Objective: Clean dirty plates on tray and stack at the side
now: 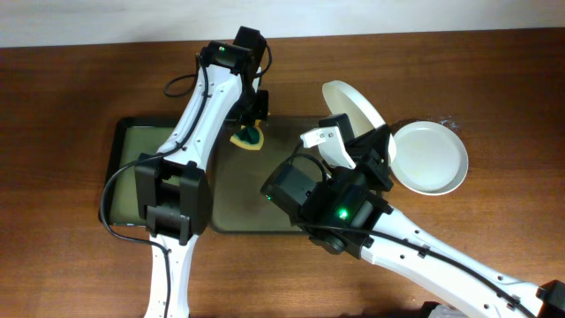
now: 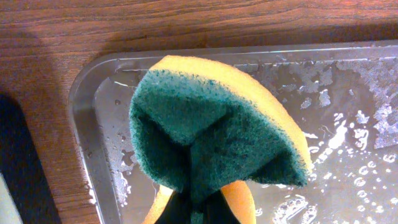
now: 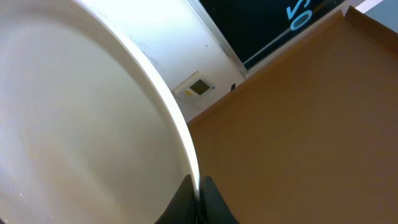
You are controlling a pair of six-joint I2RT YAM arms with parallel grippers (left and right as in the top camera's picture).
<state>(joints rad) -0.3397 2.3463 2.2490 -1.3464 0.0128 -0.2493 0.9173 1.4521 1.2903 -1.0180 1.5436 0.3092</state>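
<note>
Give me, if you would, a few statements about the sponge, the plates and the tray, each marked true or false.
1. The left gripper holds a sponge. True.
2. The right gripper is empty. False: it grips a tilted plate by the rim.
3. A second plate lies on the table, right of the tray. True.
4. The sponge is scrubbing a plate. False: it is over the tray's wet corner, with no plate beneath.

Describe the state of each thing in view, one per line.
sponge: folded, pinched in the left gripper
tray: wet, flecked with suds
held plate: tilted up, rim clamped by the right gripper
second plate: flat on the table, beside the tray
</note>
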